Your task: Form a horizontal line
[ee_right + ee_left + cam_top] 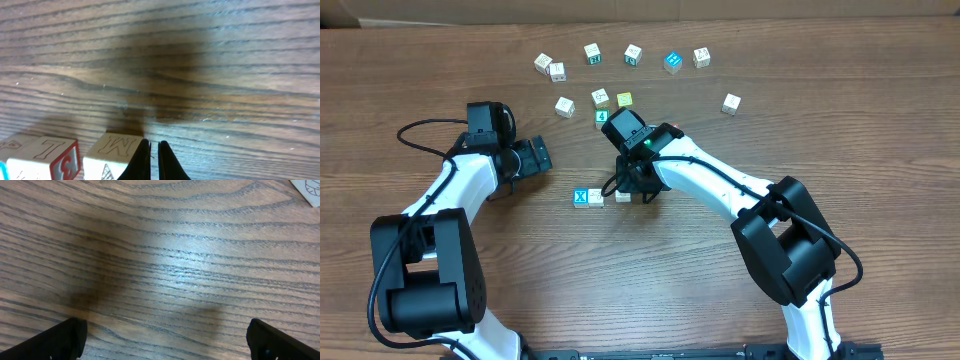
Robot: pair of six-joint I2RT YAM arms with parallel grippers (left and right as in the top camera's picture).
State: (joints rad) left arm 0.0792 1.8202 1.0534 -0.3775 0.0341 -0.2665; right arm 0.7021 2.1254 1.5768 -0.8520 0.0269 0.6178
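Near the table's middle a short row lies left to right: a blue cube with a white X, a cream cube touching it, and after a small gap another cream cube. In the right wrist view that last cube shows an M, and its neighbour shows an L with a red 3 side. My right gripper is shut on nothing, its fingers against the M cube's right side. A teal-green 4 cube stands farther back. My left gripper hangs open over bare wood.
Several more letter cubes are scattered along the back, among them a yellow-green one, a blue one and a lone cream one at the right. A pale cube edge shows in the left wrist view's top right corner.
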